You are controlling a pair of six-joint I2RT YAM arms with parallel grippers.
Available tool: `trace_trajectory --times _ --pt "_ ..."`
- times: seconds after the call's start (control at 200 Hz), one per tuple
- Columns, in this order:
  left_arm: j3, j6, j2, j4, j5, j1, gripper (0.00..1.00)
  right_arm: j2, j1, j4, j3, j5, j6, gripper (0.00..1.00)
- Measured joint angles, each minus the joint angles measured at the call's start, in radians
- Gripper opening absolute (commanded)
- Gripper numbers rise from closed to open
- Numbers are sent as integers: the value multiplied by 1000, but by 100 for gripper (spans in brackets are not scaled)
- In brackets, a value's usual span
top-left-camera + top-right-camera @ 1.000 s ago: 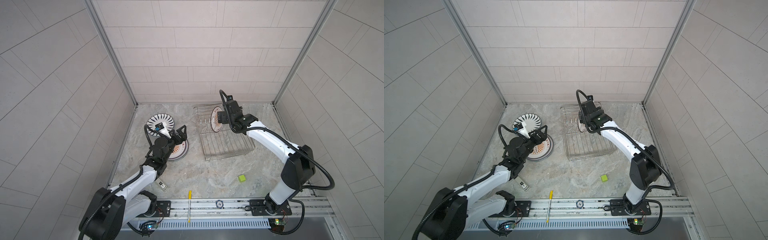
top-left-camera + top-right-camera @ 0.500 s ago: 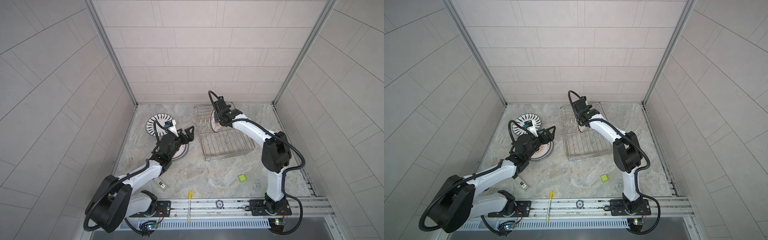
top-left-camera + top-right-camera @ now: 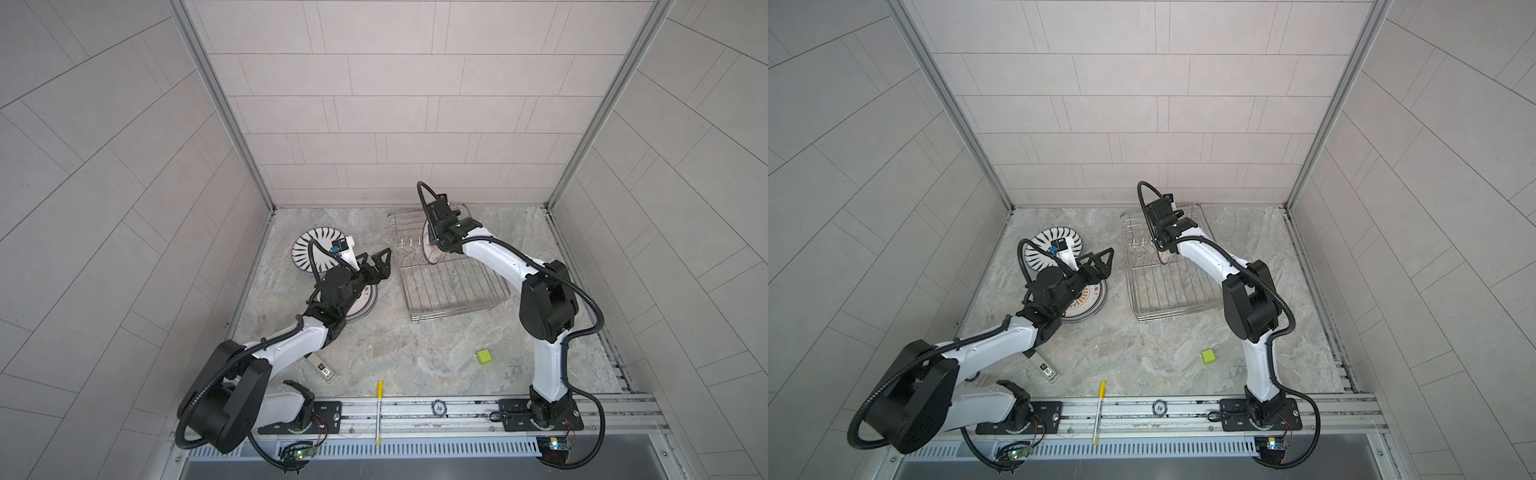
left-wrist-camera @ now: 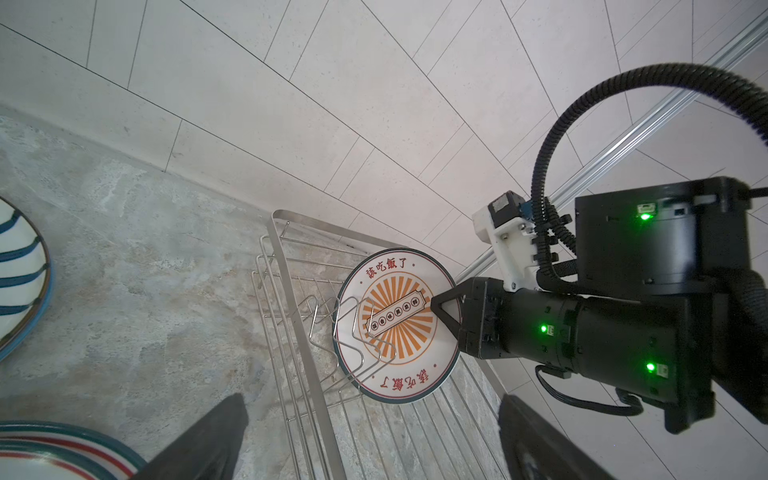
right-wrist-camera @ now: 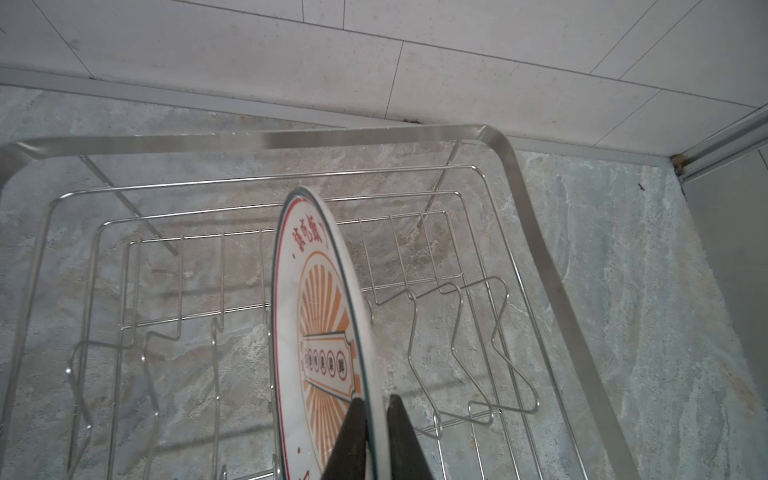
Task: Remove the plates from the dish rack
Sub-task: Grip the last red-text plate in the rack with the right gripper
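The dish rack, a silver wire basket, stands at the back right in both top views. One white plate with an orange sunburst centre and red characters stands upright among its prongs. My right gripper is shut on that plate's rim, one finger on each face. My left gripper hangs open and empty just left of the rack. Below it lies a stack of plates. A dark-blue striped plate lies behind the stack.
A green cube, a small label card and a yellow pen lie near the front. A round "10" chip sits on the front rail. The walls stand close behind and to the right of the rack.
My right gripper has shut on the plate standing in the rack. My left gripper has lifted off the stack and moved toward the rack, still open.
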State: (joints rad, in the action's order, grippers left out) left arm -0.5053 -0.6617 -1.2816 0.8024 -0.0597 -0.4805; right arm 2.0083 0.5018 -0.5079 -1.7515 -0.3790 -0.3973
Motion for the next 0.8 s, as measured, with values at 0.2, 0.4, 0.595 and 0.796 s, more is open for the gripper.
trace_trajectory --times 0.2,0.4,0.595,0.796 --pt "13 -3 18 16 6 0 100 -1 2 3 2 -21 -3 3" --pt "29 -3 34 23 20 0 100 -43 23 -5 34 -77 3 1" --pt "33 1 49 15 21 0 100 -135 51 -12 69 -157 23 0" --pt "33 6 64 11 23 0 100 -199 52 -12 75 -216 45 0"
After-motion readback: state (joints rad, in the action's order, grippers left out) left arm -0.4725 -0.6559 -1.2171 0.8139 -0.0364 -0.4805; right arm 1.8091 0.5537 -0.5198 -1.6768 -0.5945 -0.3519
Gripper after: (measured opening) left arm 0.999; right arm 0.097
